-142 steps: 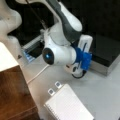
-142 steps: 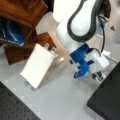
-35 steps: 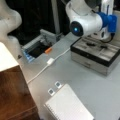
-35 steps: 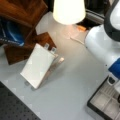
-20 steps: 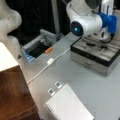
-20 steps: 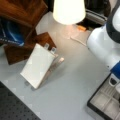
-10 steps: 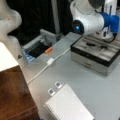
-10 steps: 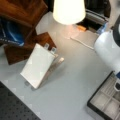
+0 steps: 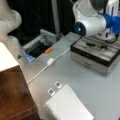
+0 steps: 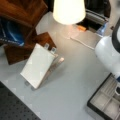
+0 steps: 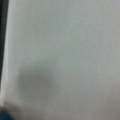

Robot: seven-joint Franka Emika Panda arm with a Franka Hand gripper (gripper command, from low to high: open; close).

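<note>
Oddly, the gripper itself barely shows in any view, so whether it is apart or together I cannot tell. Mostly the arm (image 9: pixel 92 22) appears, above the compartmented tray box (image 9: pixel 97 53) at 3 o'clock in a front view. Another front view shows just that box's corner (image 10: pixel 106 103) at 5 o'clock, plus a lampshade (image 10: pixel 68 10). The wrist view shows only a plain pale surface.

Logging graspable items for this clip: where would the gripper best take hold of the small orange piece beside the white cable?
The orange piece lies flat on the grey table, at the edge of the dark open tray. Probably best taken from above, fingers across its short width: it is elongated and low. The tray side looks tight. The gripper itself barely shows.
</note>
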